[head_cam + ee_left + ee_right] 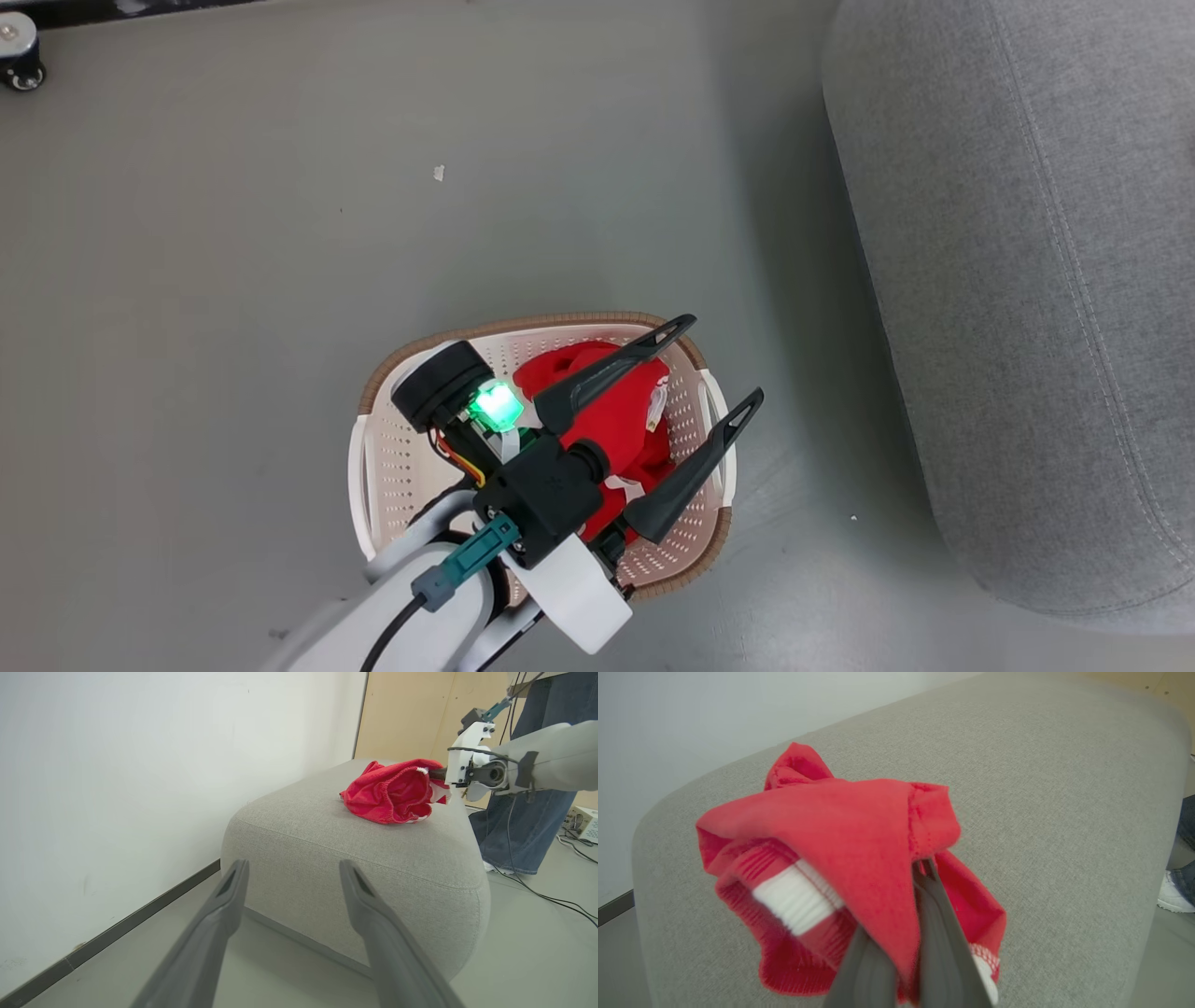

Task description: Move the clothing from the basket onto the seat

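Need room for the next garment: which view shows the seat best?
Left wrist view: the seat shows its top and rounded near end, a red garment over it. Head view gives one edge from above; right wrist view, top fabric behind the garment.

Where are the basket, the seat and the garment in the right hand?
basket [523, 325]: head view, brown rim, far side.
seat [303, 807]: left wrist view, grey top.
garment [850, 830]: right wrist view, top red fold.

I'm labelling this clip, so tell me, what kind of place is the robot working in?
Probably a lab or test room staged as a home: bare grey floor, loose cables running across it, and a grey upholstered seat beside a plain white wall.
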